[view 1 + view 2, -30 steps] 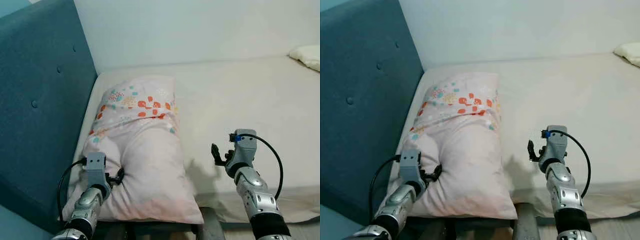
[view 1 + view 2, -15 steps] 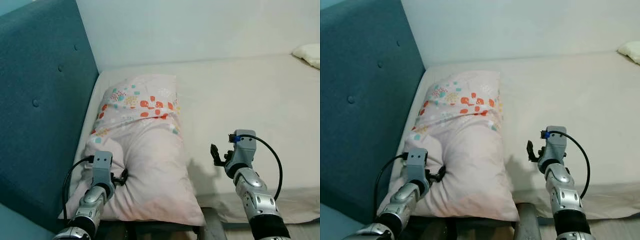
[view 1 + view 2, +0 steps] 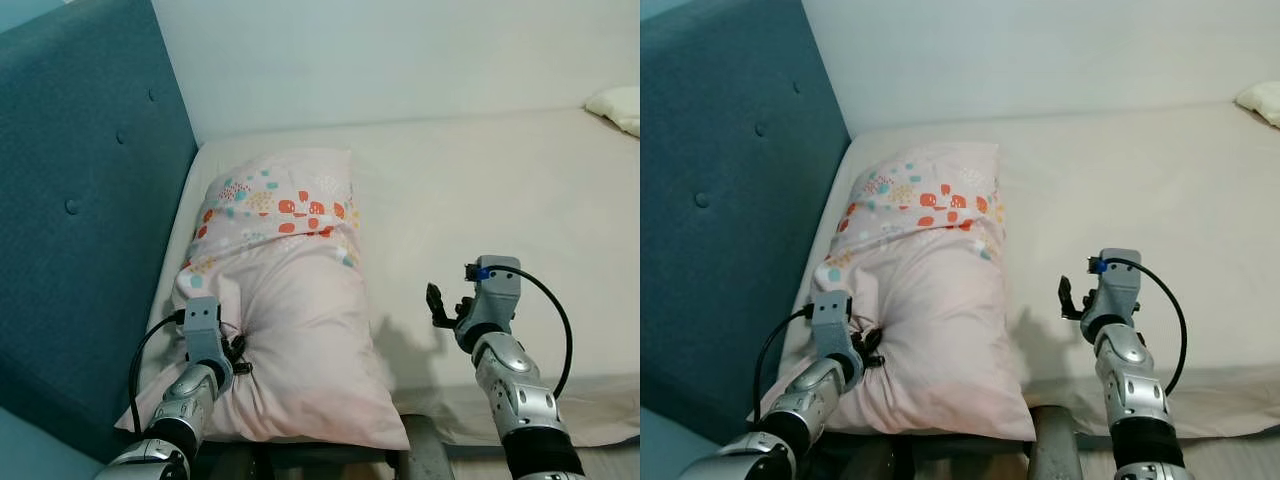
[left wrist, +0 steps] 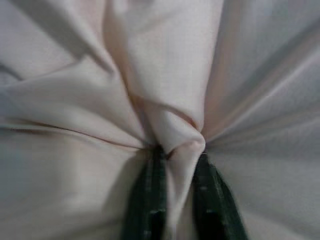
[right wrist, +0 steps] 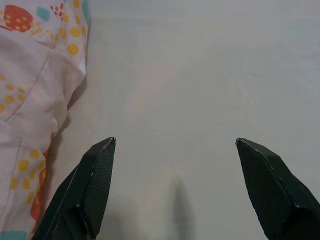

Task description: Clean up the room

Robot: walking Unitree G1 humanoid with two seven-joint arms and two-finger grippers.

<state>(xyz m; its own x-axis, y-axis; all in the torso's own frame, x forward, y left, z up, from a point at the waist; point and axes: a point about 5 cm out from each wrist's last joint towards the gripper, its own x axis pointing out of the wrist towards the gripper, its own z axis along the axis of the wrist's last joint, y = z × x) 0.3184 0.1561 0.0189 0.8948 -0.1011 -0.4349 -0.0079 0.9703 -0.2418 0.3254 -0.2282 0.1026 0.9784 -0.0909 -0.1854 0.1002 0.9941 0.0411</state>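
Here, no readable writing anywhere. Left claw (image 4: 172,165) pinching a fold of the pink pillow (image 3: 290,310), lying on the bed (image 3: 480,190) against the teal headboard (image 3: 80,200). Right claw (image 5: 175,170) spread wide above bare sheet, just beside the pillow.

The pinched pillow (image 4: 165,100) fabric is hiding the left gripper (image 4: 176,165) fingertips; the frame edge is cutting the second pillow (image 3: 615,107) at the bed's far right corner.
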